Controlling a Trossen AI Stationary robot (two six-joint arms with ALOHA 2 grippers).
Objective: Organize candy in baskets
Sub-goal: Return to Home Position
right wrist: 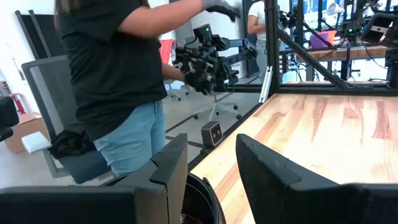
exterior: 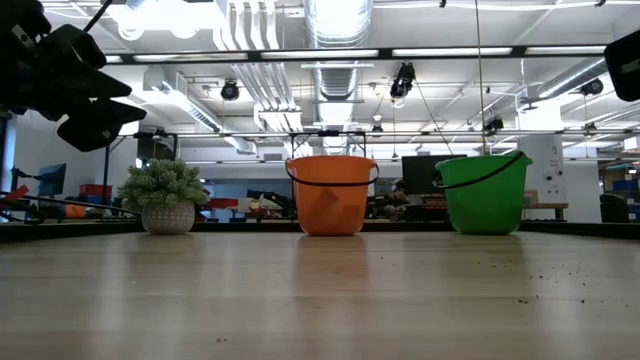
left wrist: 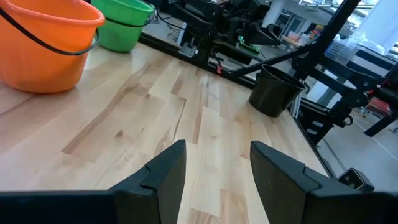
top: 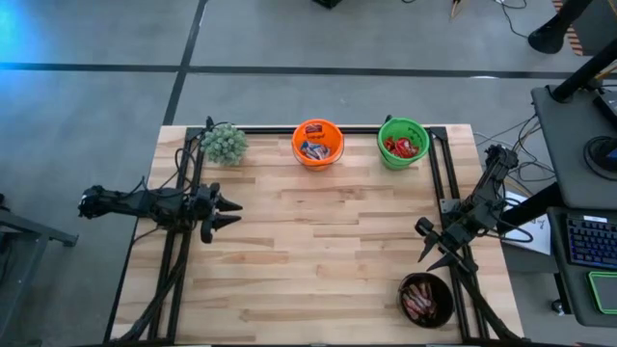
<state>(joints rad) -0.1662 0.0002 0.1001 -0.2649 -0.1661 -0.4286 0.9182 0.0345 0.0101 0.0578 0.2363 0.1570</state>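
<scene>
Three baskets hold the candy. The orange pail (top: 317,142) at the far edge holds light blue-and-white pieces (top: 313,150). Right of it, the green pail (top: 403,142) holds red ones (top: 402,147). The black bowl (top: 426,299) at the near right corner holds red-and-pink ones. My left gripper (top: 234,213) hovers open at the table's left side, pointing right, with nothing between its fingers (left wrist: 168,165). My right gripper (top: 436,260) hovers open just beyond the black bowl's rim (right wrist: 202,186), also with nothing between its fingers.
A fuzzy potted plant (top: 224,143) stands at the far left corner. Black frame rails (top: 439,173) run along the table's left and right sides. A person (right wrist: 112,81) stands beside an office chair off the table's near right corner. The wooden middle (top: 328,241) is bare.
</scene>
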